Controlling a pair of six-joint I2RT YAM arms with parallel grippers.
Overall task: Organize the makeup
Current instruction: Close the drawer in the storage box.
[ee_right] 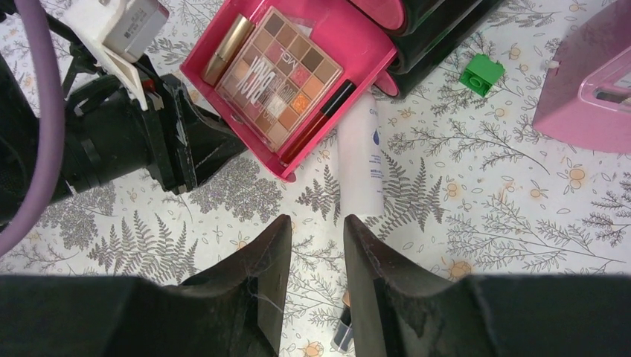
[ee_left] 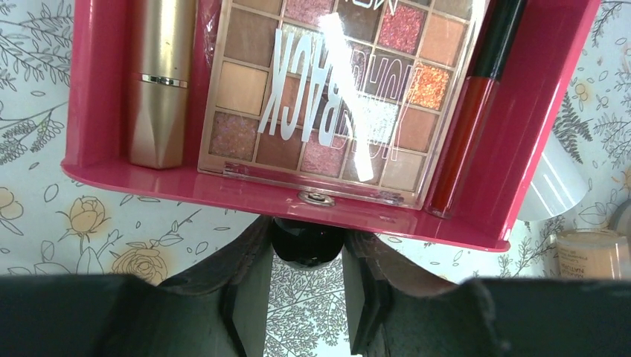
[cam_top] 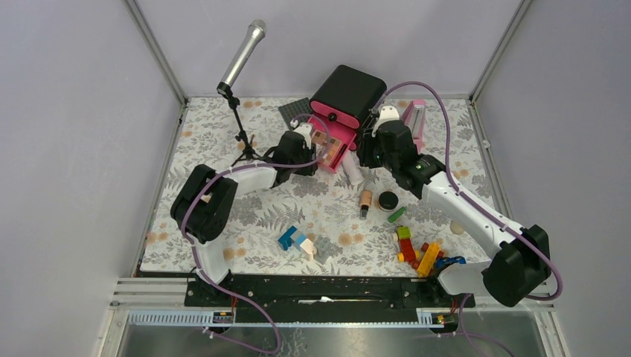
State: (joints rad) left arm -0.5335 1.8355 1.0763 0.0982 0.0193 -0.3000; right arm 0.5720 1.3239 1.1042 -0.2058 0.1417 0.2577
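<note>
Palette (ee_left: 320, 97), gold lipstick (ee_left: 158, 82), red pencil (ee_left: 465, 126) flat in pink drawer (ee_left: 97, 89); white tube (ee_right: 361, 160) beside.

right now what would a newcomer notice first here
The pink drawer at the back centre, pulled out of a black case, with a palette, gold lipstick and red pencil inside. The left fingers pinch its black knob. Bright bricks lie front right.

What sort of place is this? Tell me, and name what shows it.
Probably a robot test cell, not a dressing room: left arm and right arm bolted at the near edge of the table, plain walls in a metal frame, a microphone on a stand.
</note>
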